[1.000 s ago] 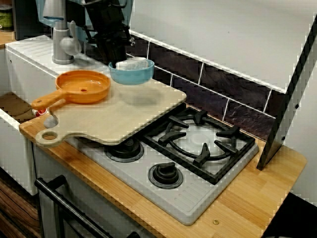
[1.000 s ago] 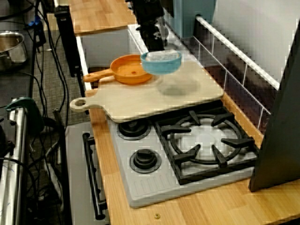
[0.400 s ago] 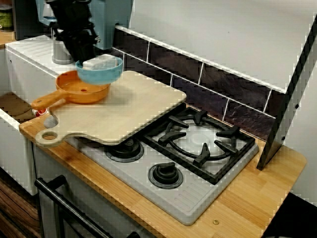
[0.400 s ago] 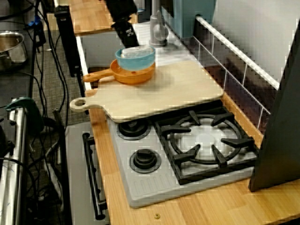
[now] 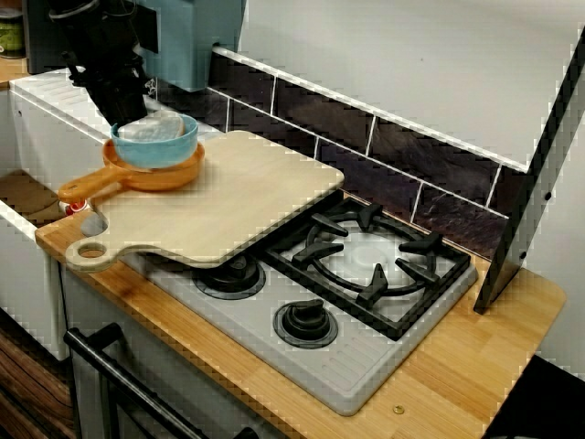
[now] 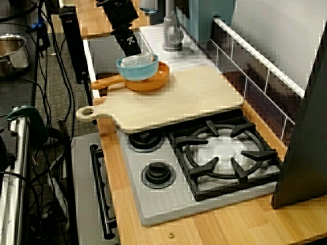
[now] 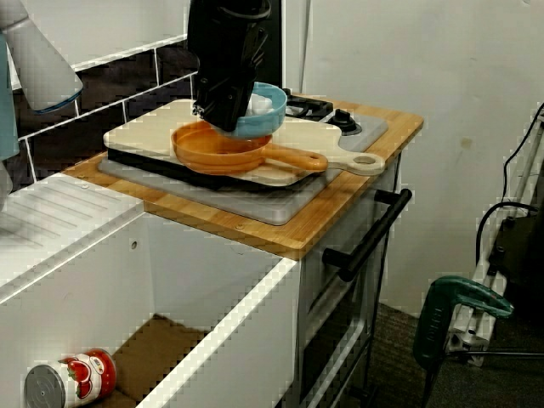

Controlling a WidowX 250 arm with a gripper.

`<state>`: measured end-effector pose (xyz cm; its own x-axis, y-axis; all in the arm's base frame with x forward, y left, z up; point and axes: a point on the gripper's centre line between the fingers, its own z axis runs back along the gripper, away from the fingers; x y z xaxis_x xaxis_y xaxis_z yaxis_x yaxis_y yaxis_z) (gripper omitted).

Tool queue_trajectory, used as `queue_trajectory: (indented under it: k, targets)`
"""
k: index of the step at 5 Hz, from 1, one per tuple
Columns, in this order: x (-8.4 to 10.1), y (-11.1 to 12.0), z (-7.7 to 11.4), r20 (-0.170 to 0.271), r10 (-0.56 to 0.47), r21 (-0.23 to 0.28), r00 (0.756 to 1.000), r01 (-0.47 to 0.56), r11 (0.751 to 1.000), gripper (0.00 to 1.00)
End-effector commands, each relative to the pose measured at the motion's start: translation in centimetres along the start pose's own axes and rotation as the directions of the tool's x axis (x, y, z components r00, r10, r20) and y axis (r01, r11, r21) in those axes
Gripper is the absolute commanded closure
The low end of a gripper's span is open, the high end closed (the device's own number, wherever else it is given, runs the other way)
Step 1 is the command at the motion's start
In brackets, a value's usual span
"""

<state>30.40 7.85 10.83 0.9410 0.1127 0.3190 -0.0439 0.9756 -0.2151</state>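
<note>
1. Nearest, the stove (image 5: 366, 265) and the board (image 5: 228, 206) across its left burners lie where they were a second ago. The board's handle loop points at the tabletop's (image 5: 457, 366) front left corner.
2. The pan (image 5: 87, 187) has not moved either. It sits on the board's far left corner, with its handle reaching off the left edge.
3. The bowl (image 5: 154, 144) is what has changed. A second ago it hung over the middle of the board's far edge; now it has come left, and lies within the pan's rim. In the view from the sink side it is tilted (image 7: 259, 119).
4. The claw (image 5: 123, 121) has swung left with the bowl and is clamped on its rim, on the side away from the stove. I judge that the arm, not the pan, carries most of the bowl's weight.
5. I cannot tell whether the bowl's base touches the pan's floor, since the rim and the dark arm cover the gap in every view.
6. The pale lump in the bowl (image 7: 263, 104) is too blurred to name.
7. The bowl hides most of the pan's inside, and the board hides the rear left burner.
8. Farthest, the arm hides the tap (image 6: 172, 31) in the view from the stove's front.
</note>
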Motion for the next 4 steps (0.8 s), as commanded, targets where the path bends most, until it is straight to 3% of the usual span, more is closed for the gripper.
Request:
queue_trajectory:
  k: [1, 4]
  targets:
    - [0.6, 0.6, 1.4, 0.062, -0.007, 0.034, 0.998, 0.005, 0.999, 1.0]
    - [1.2, 1.2, 0.2, 0.066, 0.024, 0.061, 0.998, -0.028, 0.998, 1.0]
